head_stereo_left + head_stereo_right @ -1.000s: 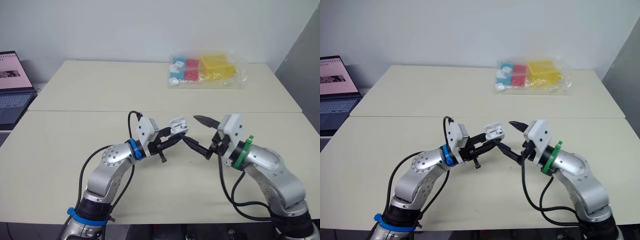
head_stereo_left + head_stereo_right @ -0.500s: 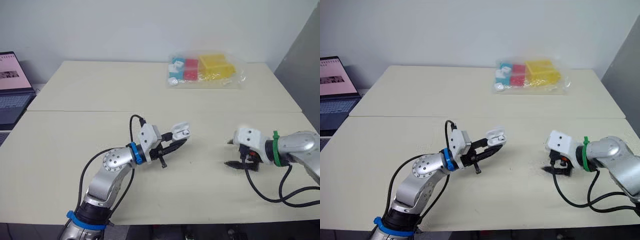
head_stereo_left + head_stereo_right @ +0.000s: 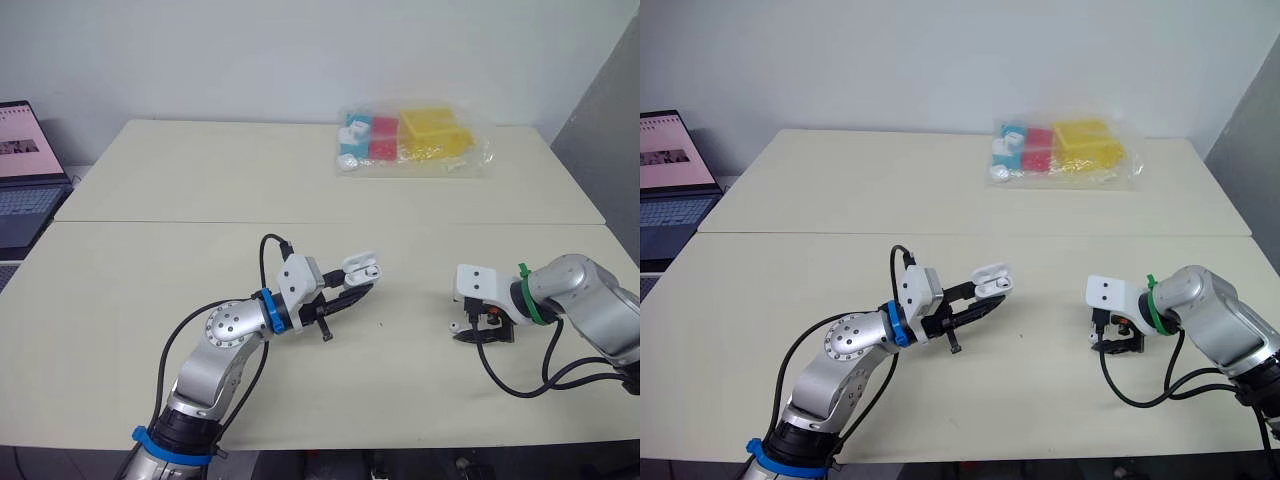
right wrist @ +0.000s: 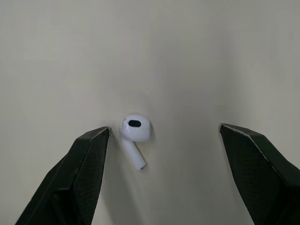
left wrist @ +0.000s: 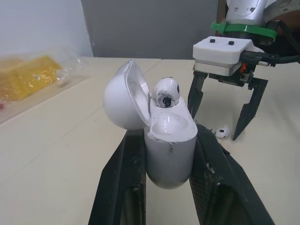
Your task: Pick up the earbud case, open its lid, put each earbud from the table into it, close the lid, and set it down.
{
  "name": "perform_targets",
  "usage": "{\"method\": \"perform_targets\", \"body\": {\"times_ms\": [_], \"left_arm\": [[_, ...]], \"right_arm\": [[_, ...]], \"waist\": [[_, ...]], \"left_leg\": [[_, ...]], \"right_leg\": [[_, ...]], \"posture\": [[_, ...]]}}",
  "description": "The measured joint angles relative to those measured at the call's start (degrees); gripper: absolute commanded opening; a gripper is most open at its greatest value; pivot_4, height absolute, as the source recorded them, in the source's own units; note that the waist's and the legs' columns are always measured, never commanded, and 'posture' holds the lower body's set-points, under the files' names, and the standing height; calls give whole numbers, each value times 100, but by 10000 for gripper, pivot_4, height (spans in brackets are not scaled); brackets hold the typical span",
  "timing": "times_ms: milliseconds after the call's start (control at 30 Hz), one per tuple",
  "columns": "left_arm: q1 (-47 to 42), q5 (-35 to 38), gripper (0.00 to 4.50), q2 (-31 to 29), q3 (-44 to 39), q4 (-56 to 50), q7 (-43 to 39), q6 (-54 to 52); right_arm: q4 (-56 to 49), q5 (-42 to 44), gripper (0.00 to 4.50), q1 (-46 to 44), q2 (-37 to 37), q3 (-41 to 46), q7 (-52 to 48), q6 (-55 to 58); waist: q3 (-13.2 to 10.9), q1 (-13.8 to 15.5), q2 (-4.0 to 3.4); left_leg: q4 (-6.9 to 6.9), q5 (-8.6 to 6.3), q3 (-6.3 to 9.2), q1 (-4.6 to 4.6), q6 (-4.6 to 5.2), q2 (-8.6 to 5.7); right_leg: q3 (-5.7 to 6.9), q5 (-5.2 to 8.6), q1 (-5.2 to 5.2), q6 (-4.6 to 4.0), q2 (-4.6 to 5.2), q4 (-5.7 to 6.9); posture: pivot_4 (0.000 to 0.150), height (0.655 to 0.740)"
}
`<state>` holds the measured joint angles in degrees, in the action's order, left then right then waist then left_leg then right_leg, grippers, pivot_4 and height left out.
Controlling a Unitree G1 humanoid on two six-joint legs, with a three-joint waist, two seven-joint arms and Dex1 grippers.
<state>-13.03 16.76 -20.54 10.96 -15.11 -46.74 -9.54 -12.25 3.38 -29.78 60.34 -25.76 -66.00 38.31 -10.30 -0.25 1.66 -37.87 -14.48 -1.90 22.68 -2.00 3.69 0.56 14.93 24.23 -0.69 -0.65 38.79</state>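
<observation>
Left wrist view: jaws partly hide earbud case (image 5: 169,140).

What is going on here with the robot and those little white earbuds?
The robot is packing earbuds into their case. Its left gripper holds the earbud case above the table, jaws shut on the case's body. The lid is open and one earbud sits inside. The other earbud lies on the table, with the right gripper over it, jaws open on either side and not gripping it. Closing on that earbud looks like the next move.
</observation>
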Motion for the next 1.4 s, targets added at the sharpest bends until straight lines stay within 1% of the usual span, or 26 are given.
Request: {"method": "perform_targets", "body": {"times_ms": [433,533,700,800,833,1100,1267,1400], "left_arm": [[37,-53,8262,51,3,0,-4,21],[38,-58,8262,51,3,0,-6,25],[38,-74,8262,57,6,0,-7,28],[38,-88,8262,60,6,0,-7,35],[39,-90,8262,63,6,0,-7,37],[81,-126,8262,67,20,0,-6,107],[200,-130,8262,45,52,-12,-2,110],[309,-129,8262,18,67,-86,2,104]], "right_arm": [[-89,-442,38898,-65,-113,-47,-370,92],[-93,-498,33105,-67,-175,-41,-408,124],[-176,-505,16105,-19,-237,-45,-516,141],[-224,-510,5011,-1,-254,-45,-523,140],[-227,-515,3918,-1,-257,-45,-522,140],[-299,-515,3968,153,-149,47,-583,-10],[-305,-425,3968,650,571,291,-931,-550],[-129,-448,3968,983,955,475,-1060,-1100]], "waist": [[0,5,0],[0,1,0],[0,-7,0],[0,-8,0],[0,-7,0],[0,2,0],[0,34,0],[0,16,0]], "left_leg": [[-1,0,3,-2,0,0],[-1,0,3,-6,0,0],[-2,0,3,-16,0,0],[-4,1,3,-19,0,0],[-4,1,3,-19,0,0],[-3,0,2,-16,-1,-1],[-3,0,-3,-8,-1,-4],[-3,0,-7,-11,-1,-3]], "right_leg": [[4,0,-2,0,0,3],[3,0,-4,0,0,5],[2,-1,-8,0,-1,13],[1,-2,-9,1,-1,16],[1,-2,-9,1,-1,16],[1,-1,-9,0,0,14],[6,0,-9,1,9,5],[2,0,-8,2,10,6]], "posture": [[1500,7354],[1500,7354],[1500,7354],[1500,7354],[1500,7354],[1500,7354],[1500,7354],[1500,7354]]}}
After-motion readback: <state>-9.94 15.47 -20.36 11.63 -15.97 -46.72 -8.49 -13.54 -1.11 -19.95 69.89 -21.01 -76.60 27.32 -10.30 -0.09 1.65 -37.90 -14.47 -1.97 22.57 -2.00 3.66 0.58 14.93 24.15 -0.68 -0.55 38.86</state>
